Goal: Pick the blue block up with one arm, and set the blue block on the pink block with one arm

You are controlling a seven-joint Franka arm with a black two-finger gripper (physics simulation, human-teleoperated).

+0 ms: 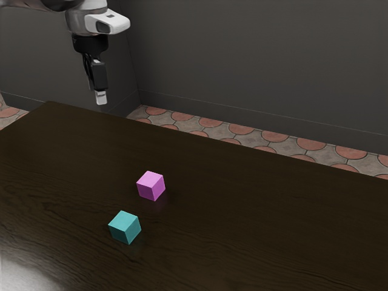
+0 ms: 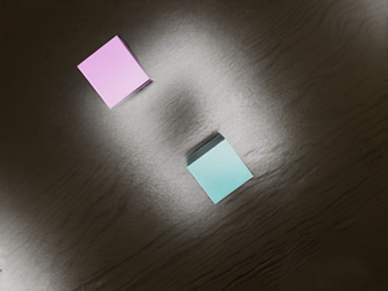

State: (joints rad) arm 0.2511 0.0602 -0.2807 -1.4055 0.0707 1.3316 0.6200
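Observation:
The blue block (image 1: 124, 227) is a small teal-blue cube lying on the dark wooden table (image 1: 254, 206), toward its front. The pink block (image 1: 151, 185) sits just behind it and slightly toward the exterior view's right, a short gap apart. My gripper (image 1: 100, 96) hangs high above both cubes, holding nothing. In the wrist view the blue block (image 2: 219, 169) lies almost straight below my hand, with the pink block (image 2: 113, 71) off to one side.
The table's far edge runs diagonally behind the blocks. Beyond it are a tiled floor (image 1: 273, 140) and a dark wall (image 1: 254, 54). A bright sheen lies on the table at the front left corner (image 1: 24, 273).

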